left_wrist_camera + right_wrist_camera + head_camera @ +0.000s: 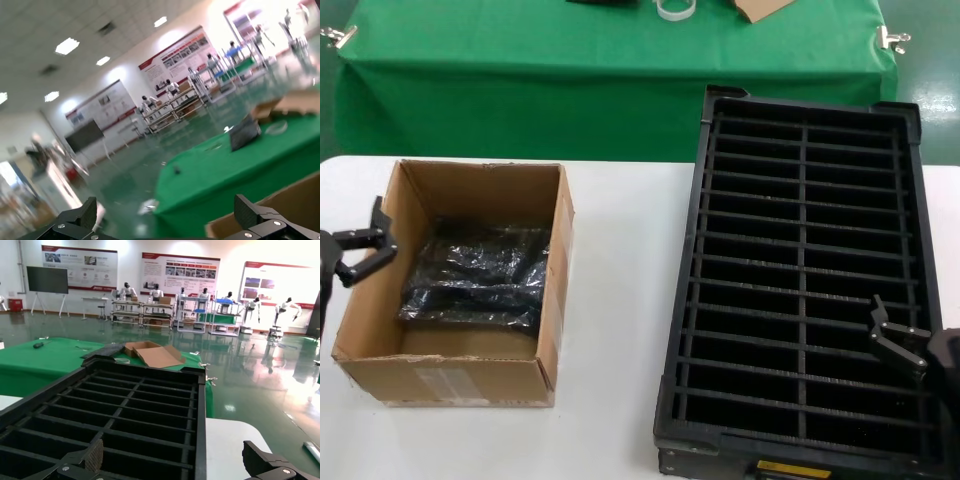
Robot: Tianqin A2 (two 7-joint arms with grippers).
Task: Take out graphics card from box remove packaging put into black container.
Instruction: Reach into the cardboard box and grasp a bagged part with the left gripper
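A: What's in the box?

B: Crinkly grey bags, dark and shiny, piled on its floor toward the far side. The graphics card itself can't be made out; whatever is in there is wrapped, and I can't tell one bag from another. A strip of bare cardboard floor shows along the near wall.

A: And the black container?

B: On the white table to the right of the box, well apart from it. Two columns of narrow slots, every one I can see empty. A yellow label sits on its near end.

A: The grippers?

B: The left gripper hangs just outside the box's left wall, fingers spread, grasping nothing. The right gripper is over the container's near right corner, fingers parted too, nothing between them.

A: Room to move?

B: The box has no top flaps, so its mouth is open from above. Bare table lies between box and container. A green-covered table stands behind
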